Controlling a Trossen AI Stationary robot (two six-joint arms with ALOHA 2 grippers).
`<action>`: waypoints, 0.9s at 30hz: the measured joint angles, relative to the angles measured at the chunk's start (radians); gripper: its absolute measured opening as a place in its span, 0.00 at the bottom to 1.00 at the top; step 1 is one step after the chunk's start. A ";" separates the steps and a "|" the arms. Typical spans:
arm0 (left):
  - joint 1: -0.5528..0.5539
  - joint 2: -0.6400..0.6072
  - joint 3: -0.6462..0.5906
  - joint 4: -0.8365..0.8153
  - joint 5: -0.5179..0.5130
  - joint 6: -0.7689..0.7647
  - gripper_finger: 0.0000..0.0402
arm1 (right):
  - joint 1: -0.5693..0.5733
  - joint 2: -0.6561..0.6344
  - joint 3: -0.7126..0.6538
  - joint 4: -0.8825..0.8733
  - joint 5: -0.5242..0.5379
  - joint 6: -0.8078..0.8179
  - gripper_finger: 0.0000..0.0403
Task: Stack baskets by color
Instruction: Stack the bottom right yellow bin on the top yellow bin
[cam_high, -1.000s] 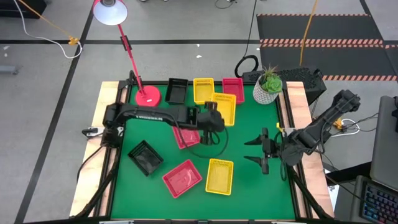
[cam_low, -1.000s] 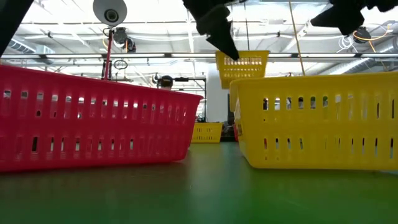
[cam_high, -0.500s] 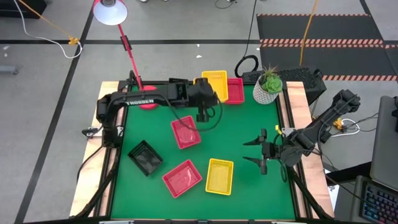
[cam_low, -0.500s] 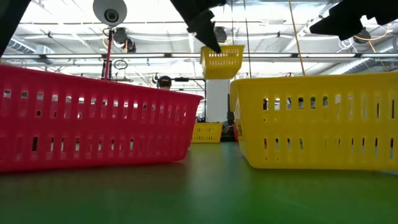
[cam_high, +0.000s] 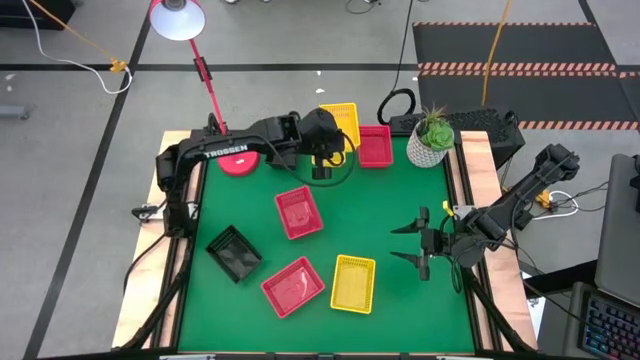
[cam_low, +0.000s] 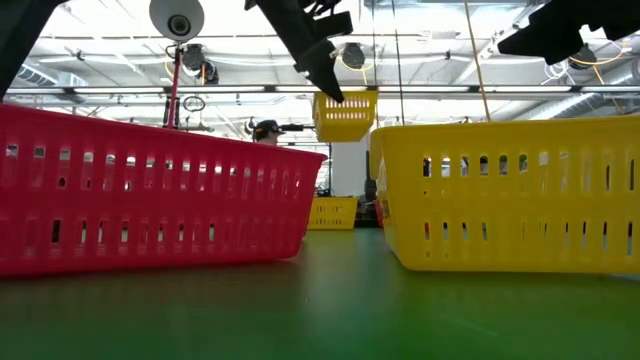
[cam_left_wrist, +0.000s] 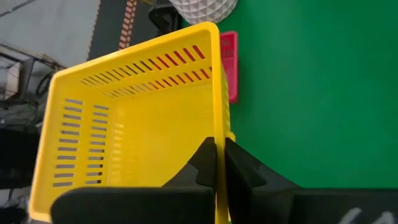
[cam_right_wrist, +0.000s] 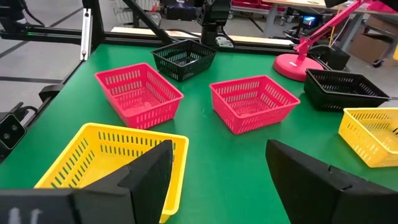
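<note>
Overhead, left to right:
Lamp base (cam_high: 238, 158): round and red, set at the far left of the bench, partly hidden by the left arm.
Black basket (cam_high: 234, 252): mesh-sided rectangle, seen near the left edge.
Red baskets: one (cam_high: 299, 212) at mid-bench, one (cam_high: 293, 286) near the front, one (cam_high: 375, 145) at the far edge.
Left claw (cam_high: 322, 150): closed on the rim of a yellow basket (cam_high: 341, 121), held in the air over the far edge, just beside the far red basket.
Left wrist view: the thin rim of the held basket is shown pinched between the fingers (cam_left_wrist: 205, 163); slotted walls are seen.
Front yellow basket (cam_high: 353, 283): resting on the bench.
Right claw (cam_high: 423, 243): spread wide, holding nothing, at the right side.
Right wrist view: a further black basket (cam_right_wrist: 346, 89) and yellow basket (cam_right_wrist: 373, 134) are shown.
Bench (cam_high: 400, 200): green mat, wooden border.
Room: grey floor.
</note>
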 joint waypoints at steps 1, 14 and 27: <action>0.001 0.000 -0.004 0.008 0.008 0.003 0.02 | 0.000 0.000 0.000 0.000 0.001 0.001 0.63; 0.045 0.001 -0.146 0.146 0.013 0.011 0.03 | 0.000 0.000 0.000 0.001 0.079 0.013 0.61; 0.093 0.001 -0.282 0.309 0.057 0.043 0.06 | 0.000 0.000 0.000 0.001 0.104 0.021 0.35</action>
